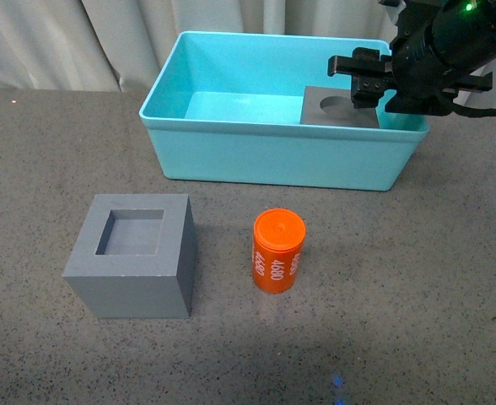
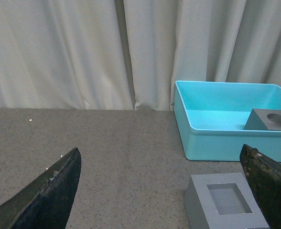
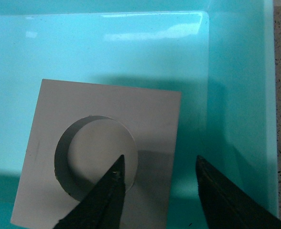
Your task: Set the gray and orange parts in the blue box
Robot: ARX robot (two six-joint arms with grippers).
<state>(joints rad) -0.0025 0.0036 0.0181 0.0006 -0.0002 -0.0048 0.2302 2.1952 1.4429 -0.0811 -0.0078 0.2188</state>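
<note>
Table (image 1: 417,287): gray speckled surface, everything sits on it. Pale curtain (image 1: 54,42) hangs behind.

Blue box (image 1: 273,156): at the far side of the table, right of centre, open top with a rimmed edge. Also seen in the left wrist view (image 2: 217,143). The right wrist view looks straight down into it (image 3: 131,47).

Gray cube with square recess (image 1: 134,253): on the table at near left, well clear of the box, recess facing up. Its top shows in the left wrist view (image 2: 226,205).

Gray cube with round recess (image 1: 336,110): inside the box, in the right-hand part, recess up (image 2: 267,119) (image 3: 92,143). It stands near the box's right wall, with a strip of bare floor between them.

Orange cylinder (image 1: 277,251): upright on the table, right of the square-recess cube and apart from it, in front of the box. White numbers on its side.

Right gripper (image 1: 362,80): over the box above the round-recess cube. Jaws parted (image 3: 158,160), one finger (image 3: 107,191) over the recess, the other past the cube's edge. It grips nothing. Contact with the cube cannot be told.

Left gripper (image 2: 159,191): jaws spread wide, nothing between them, above the table left of the box.
</note>
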